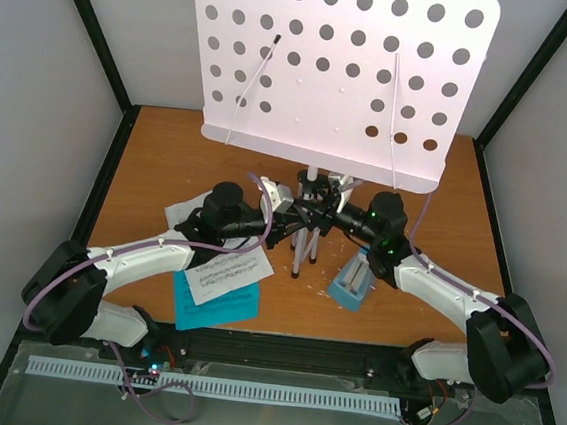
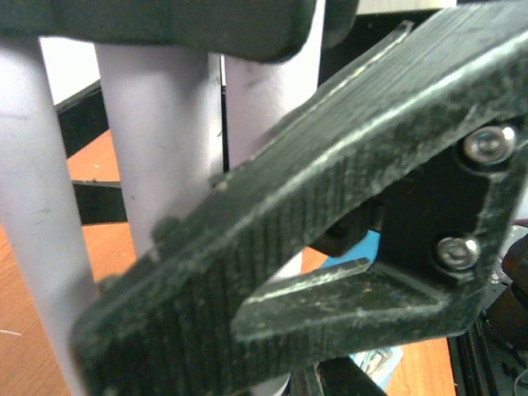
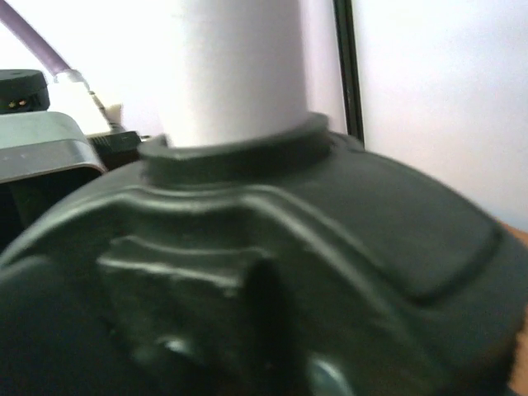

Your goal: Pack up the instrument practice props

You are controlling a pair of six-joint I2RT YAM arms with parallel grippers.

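Observation:
The white perforated music stand [image 1: 343,68] rises at the back on a thin grey tripod [image 1: 302,245]. My left gripper [image 1: 285,216] reaches in from the left and is shut on the tripod's legs. In the left wrist view a black finger [image 2: 272,231] lies across the grey legs [image 2: 161,148]. My right gripper [image 1: 336,214] sits at the tripod's black hub [image 3: 346,247], which fills the right wrist view below the white pole [image 3: 239,66]; its fingers are hidden. The light-blue metronome [image 1: 354,281] stands right of the tripod. Music sheets lie on the left: white [image 1: 226,271] over blue [image 1: 214,304].
Another white sheet [image 1: 183,213] lies partly under the left arm. The brown table [image 1: 464,220] is boxed in by pale walls with black corner posts. A black rail [image 1: 290,352] and a white slotted strip [image 1: 216,387] run along the near edge.

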